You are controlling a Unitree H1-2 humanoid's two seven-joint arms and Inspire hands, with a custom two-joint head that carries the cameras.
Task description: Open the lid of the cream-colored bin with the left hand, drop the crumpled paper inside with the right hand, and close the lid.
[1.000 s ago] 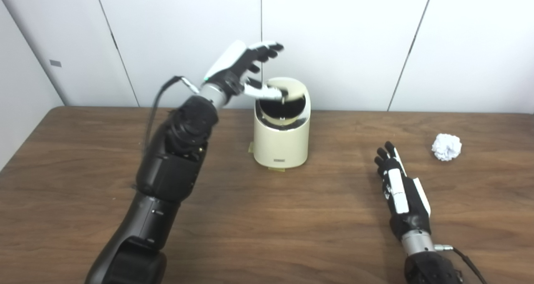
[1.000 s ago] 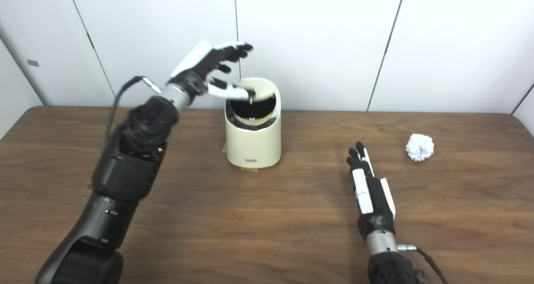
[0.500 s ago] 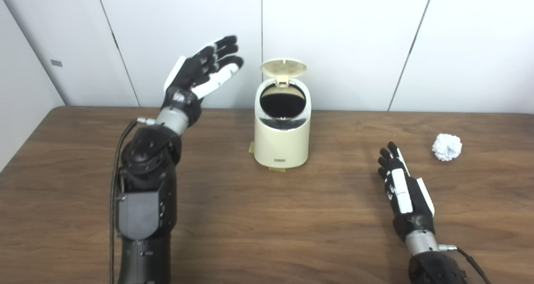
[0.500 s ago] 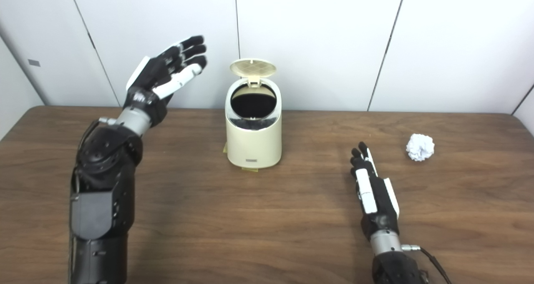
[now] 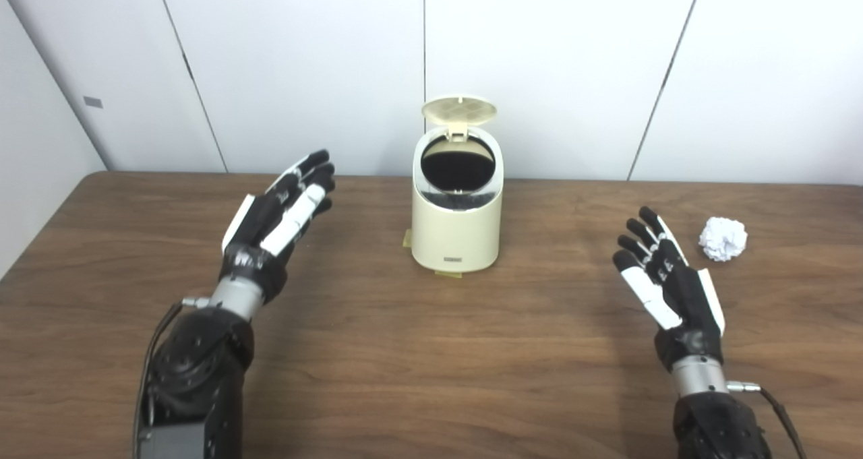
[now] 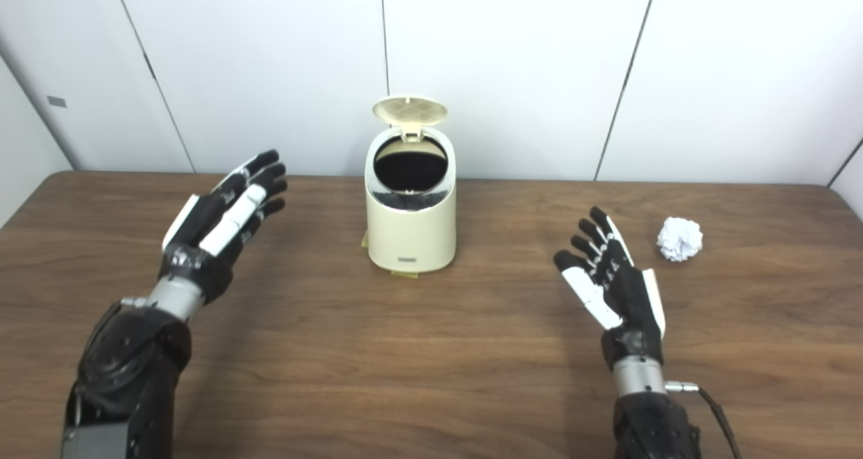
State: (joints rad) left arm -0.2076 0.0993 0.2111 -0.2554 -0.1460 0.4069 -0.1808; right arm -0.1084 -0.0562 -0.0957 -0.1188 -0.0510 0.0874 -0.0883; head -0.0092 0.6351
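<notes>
Both arms have shifted since the earlier pictures: the left one has dropped away from the bin's top and drawn back low over the desk (image 5: 377,351), while the right one has stayed at much the same height and turned its palm inward.

Largest first, the brown desk carries everything. At its back centre, close to the white wall panels, stands the cream-colored bin (image 5: 457,233), upright, its lid (image 5: 459,109) now tipped up on the rear hinge so the dark round mouth faces the cameras. The opening step looks done.

The left robot hand (image 5: 280,223) hovers well to the left of the bin, empty, fingers straight and apart, pointing up and toward the bin. The right robot hand (image 5: 664,284) is raised to the right of the bin, also empty, fingers spread and fanned, palm turned toward the centre.

Smallest is the crumpled paper (image 5: 723,238), a white ball lying on the desk near the right edge, well apart from the bin. It sits just beyond and to the right of the right robot hand's fingertips, far nearer to that hand than to the left. Being roughly round, it offers no long axis to line up with. The coming reach likely goes forward and rightward, away from the bin, before any carry back to the open mouth.
</notes>
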